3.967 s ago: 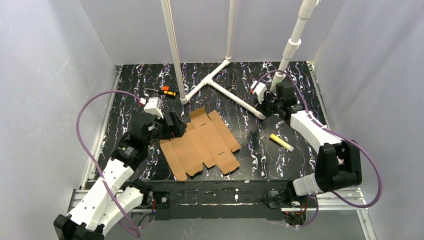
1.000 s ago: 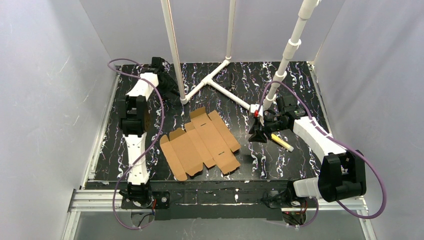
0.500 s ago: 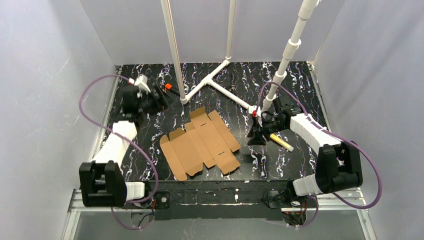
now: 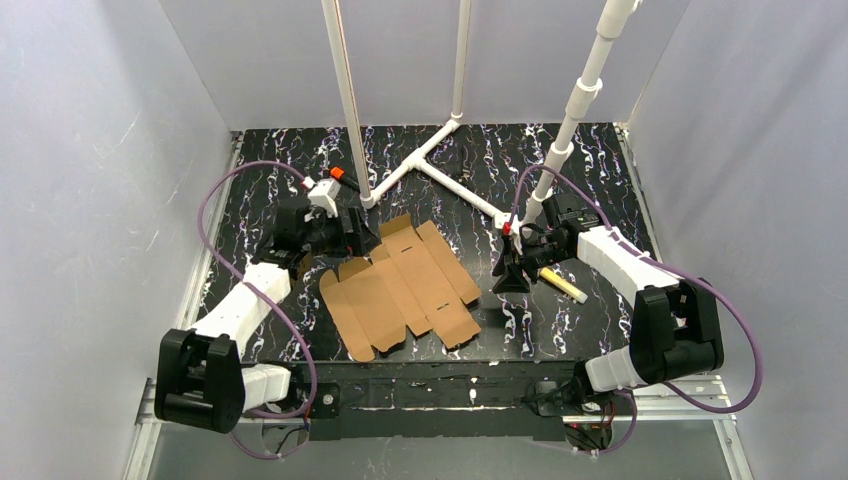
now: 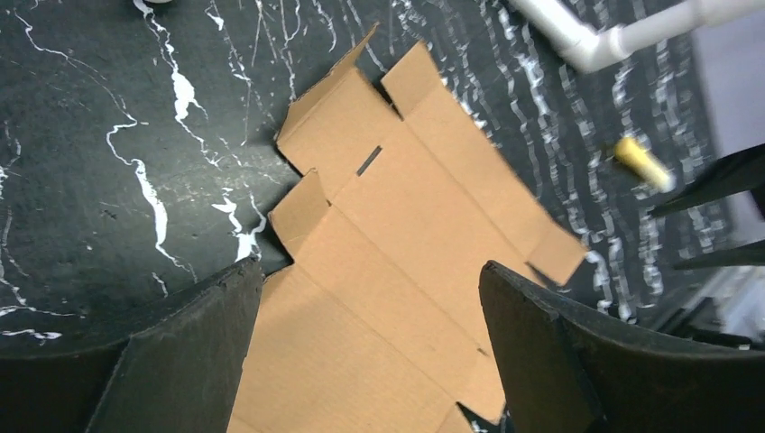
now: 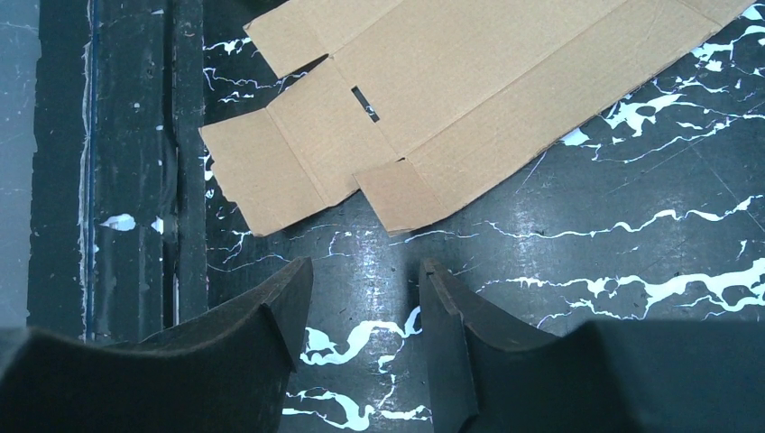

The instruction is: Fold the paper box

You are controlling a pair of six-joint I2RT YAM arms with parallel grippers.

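Note:
The paper box [image 4: 400, 285] is a flat brown die-cut cardboard sheet lying on the black marbled table, flaps spread out. My left gripper [image 4: 355, 232] is at the sheet's far-left corner. In the left wrist view its jaws stand wide open [image 5: 372, 271] over the cardboard [image 5: 406, 207], with nothing held. My right gripper [image 4: 512, 280] points down at the table just right of the sheet, apart from it. The right wrist view shows it open [image 6: 365, 263] over bare table, with the sheet's edge and flaps [image 6: 469, 81] beyond the fingertips.
A yellow marker [image 4: 563, 285] lies right of the right gripper and also shows in the left wrist view [image 5: 642, 164]. A white pipe frame [image 4: 440, 165] stands at the back middle. The table's front rail [image 6: 108, 180] runs near the sheet's near end.
My left arm swung from the far-left corner in to the sheet's far-left corner, and its jaws stayed wide open. The right gripper stayed by the sheet's right side and opened about halfway.

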